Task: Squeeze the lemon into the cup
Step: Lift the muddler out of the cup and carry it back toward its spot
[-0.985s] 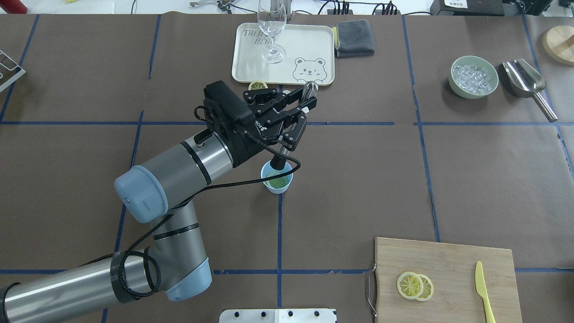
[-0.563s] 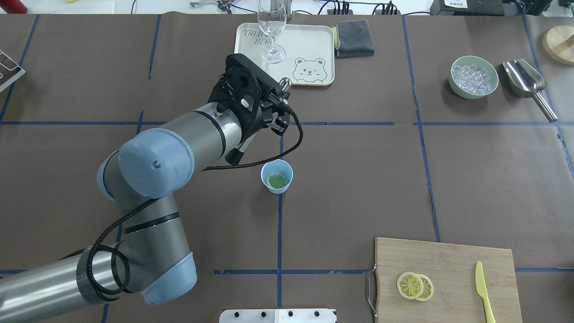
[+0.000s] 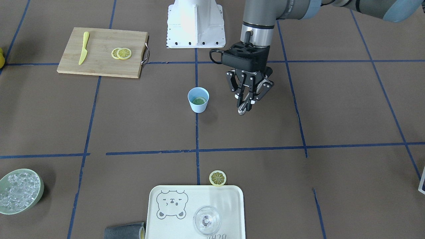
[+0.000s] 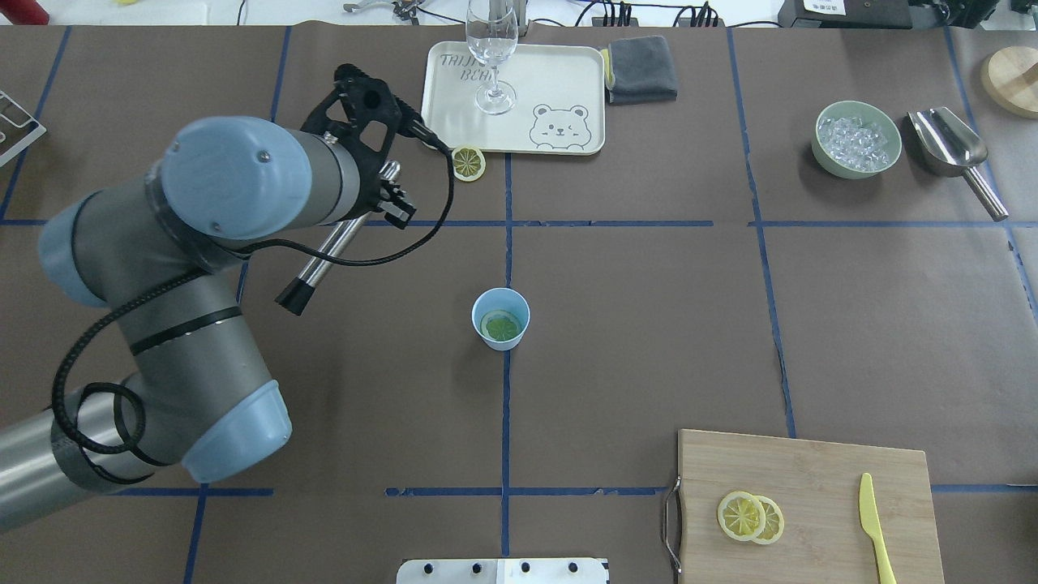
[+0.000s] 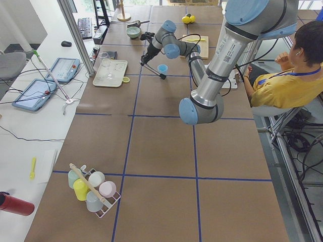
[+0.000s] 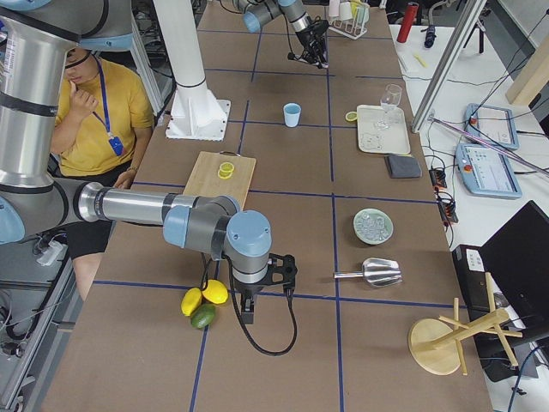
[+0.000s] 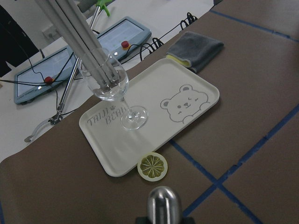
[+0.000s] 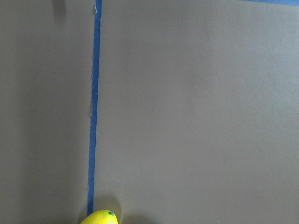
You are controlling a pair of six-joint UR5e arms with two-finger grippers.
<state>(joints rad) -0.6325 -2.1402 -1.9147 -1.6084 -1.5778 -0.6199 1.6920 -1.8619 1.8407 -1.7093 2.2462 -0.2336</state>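
Note:
The light-blue cup (image 4: 501, 334) stands mid-table with a lemon slice (image 4: 500, 326) lying flat inside it, also seen from the front as cup (image 3: 198, 105) and slice (image 3: 199, 101). Another lemon slice (image 4: 468, 163) lies by the tray's near edge, and two more (image 4: 750, 517) overlap on the cutting board. My left gripper (image 3: 246, 101) is shut on a metal muddler (image 4: 332, 243) with a black tip, held in the air to the cup's left and apart from it. The right gripper (image 6: 244, 311) hangs low over the table far to the right; whether it is open I cannot tell.
A cream tray (image 4: 568, 81) carries a stemmed glass (image 4: 492, 49), with a grey cloth (image 4: 641, 69) beside it. A bowl of ice (image 4: 857, 138) and a metal scoop (image 4: 953, 150) sit at the far right. The cutting board (image 4: 811, 478) holds a yellow knife (image 4: 874, 527).
The left arm moved the muddler's black tip from above the cup and swung left and back, away from it. The cup and its slice stayed put.

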